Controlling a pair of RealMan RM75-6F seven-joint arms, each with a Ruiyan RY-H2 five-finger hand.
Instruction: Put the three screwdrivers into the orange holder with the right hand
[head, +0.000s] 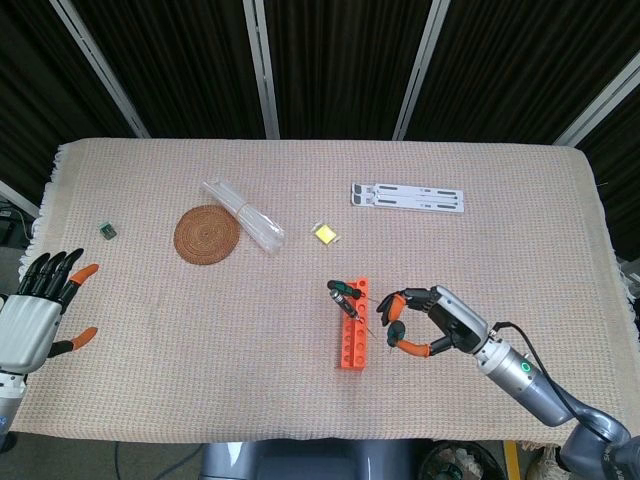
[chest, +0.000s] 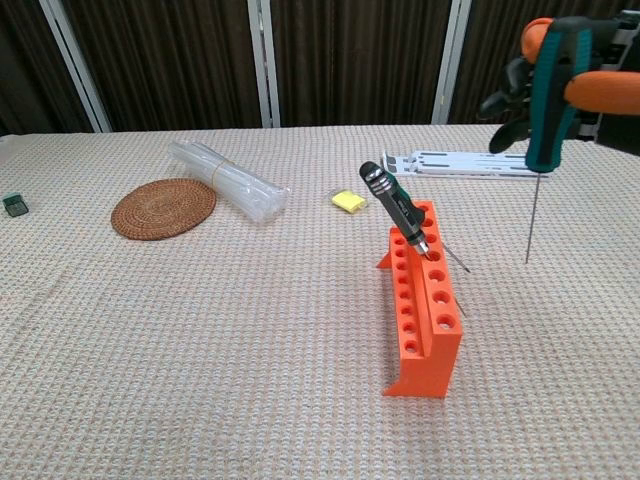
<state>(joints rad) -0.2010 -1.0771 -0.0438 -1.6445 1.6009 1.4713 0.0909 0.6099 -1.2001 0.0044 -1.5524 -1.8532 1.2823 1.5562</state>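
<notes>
The orange holder (head: 352, 328) (chest: 425, 305) stands near the middle of the table. A black-and-green screwdriver (head: 342, 293) (chest: 392, 203) leans in its far end, and a thin metal shaft (chest: 452, 260) pokes out on the holder's right side. My right hand (head: 430, 322) (chest: 585, 80) hovers just right of the holder and grips a teal-handled screwdriver (chest: 548, 95) upright, tip down, above the cloth. My left hand (head: 35, 312) stays at the table's left edge, fingers spread, holding nothing; the chest view does not show it.
A round woven coaster (head: 207, 233) (chest: 164, 207) and a bundle of clear plastic tubes (head: 243, 217) (chest: 228, 180) lie at the back left. A small yellow piece (head: 326, 234) (chest: 348, 200), a white flat bracket (head: 408, 197) (chest: 468, 163) and a small green item (head: 107, 231) lie further back.
</notes>
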